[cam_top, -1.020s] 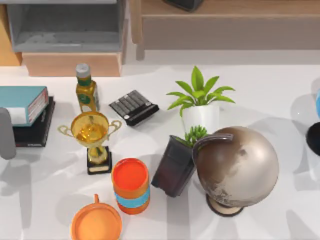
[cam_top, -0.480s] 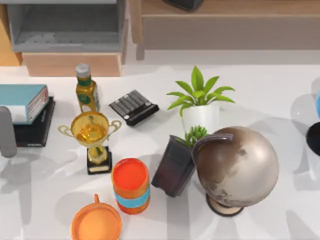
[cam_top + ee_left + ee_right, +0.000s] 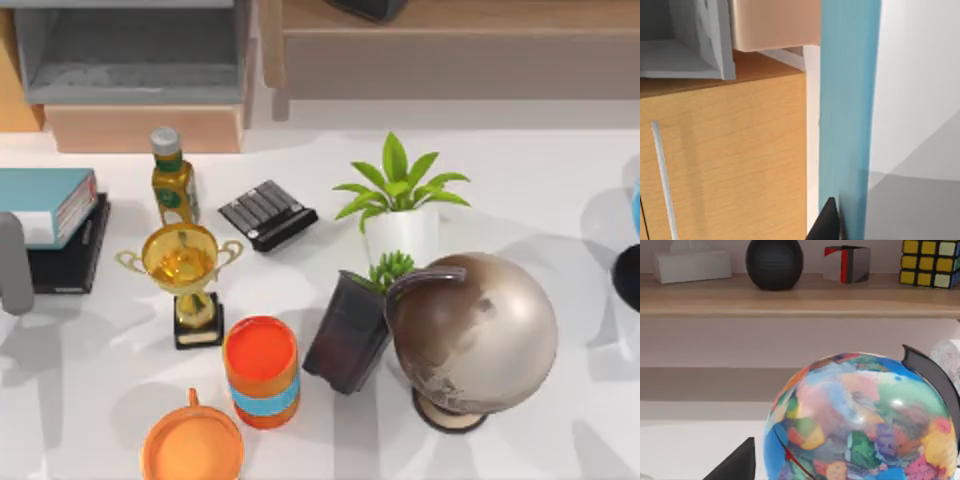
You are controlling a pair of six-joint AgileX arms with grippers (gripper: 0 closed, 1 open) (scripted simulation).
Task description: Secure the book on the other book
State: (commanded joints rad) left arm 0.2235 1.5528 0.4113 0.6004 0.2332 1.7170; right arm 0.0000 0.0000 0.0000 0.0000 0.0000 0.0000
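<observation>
Top view: the teal book lies on the black book at the worktop's left edge, long axis left-right, nearest the left arm. Left wrist view: the left pincer sits against the teal cover; whether it is spread or pressed together cannot be told. Right wrist view: the right pincer is parked beside a coloured globe, state indeterminate.

A multicoloured globe with a black arc sits close at five o'clock. On the wooden shelf behind stand a tissue box, a black sphere, a red-striped box and a puzzle cube at one o'clock.

Matt teal book, seemingly smooth
</observation>
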